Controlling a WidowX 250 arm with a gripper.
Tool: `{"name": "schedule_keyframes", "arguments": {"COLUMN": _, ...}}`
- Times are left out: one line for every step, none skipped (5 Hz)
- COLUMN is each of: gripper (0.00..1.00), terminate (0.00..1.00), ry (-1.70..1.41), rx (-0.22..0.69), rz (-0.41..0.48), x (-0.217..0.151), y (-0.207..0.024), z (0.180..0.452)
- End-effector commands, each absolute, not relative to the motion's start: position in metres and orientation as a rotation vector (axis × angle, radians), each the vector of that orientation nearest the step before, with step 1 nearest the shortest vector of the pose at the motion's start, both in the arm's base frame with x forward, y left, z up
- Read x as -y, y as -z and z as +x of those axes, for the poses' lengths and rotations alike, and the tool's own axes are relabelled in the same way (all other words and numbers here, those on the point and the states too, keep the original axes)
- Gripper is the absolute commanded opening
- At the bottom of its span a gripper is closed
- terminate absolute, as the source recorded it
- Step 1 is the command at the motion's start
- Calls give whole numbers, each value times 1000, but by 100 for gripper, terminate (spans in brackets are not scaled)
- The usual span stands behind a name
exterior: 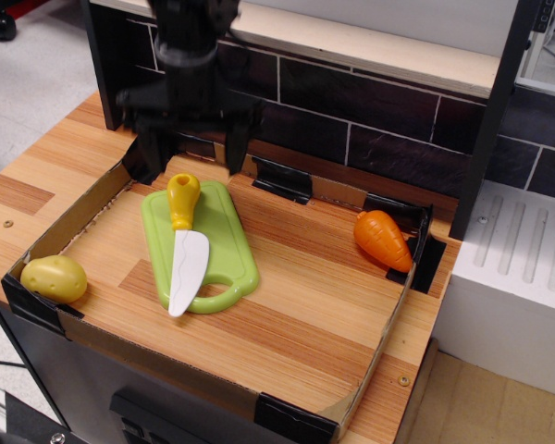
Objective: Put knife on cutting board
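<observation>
The knife (185,242), with a yellow handle and a white blade, lies flat on the light-green cutting board (224,250). Its handle points to the back and its blade tip reaches the board's front edge near the oval cut-out. My black gripper (192,159) hangs above the board's far end, above and behind the handle. Its jaws are spread wide and hold nothing. It is slightly blurred.
An orange toy carrot (384,240) lies at the right side of the low cardboard tray wall (388,324). A yellow potato (54,277) lies at the front left corner. A dark brick backsplash (370,111) stands behind, and a white unit (513,277) to the right.
</observation>
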State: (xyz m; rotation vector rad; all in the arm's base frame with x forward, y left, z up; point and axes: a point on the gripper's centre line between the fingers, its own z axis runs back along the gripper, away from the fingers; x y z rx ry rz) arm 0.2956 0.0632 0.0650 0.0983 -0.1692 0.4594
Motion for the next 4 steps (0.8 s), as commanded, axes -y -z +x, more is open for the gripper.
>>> {"name": "schedule_keyframes", "arguments": {"gripper": 100, "terminate": 0, "ry": -193, "rx": 191, "rz": 93, "x": -33, "y": -111, "z": 314}}
{"name": "schedule_keyframes", "arguments": {"gripper": 100, "terminate": 0, "ry": -44, "rx": 221, "rz": 122, "x": -19, "y": -119, "z": 319}}
{"name": "schedule_keyframes", "arguments": {"gripper": 100, "terminate": 0, "ry": -44, "rx": 221, "rz": 122, "x": -19, "y": -119, "z": 319}}
{"name": "schedule_keyframes", "arguments": {"gripper": 100, "terminate": 100, "ry": -44, "rx": 221, "rz": 122, "x": -19, "y": -119, "z": 319}}
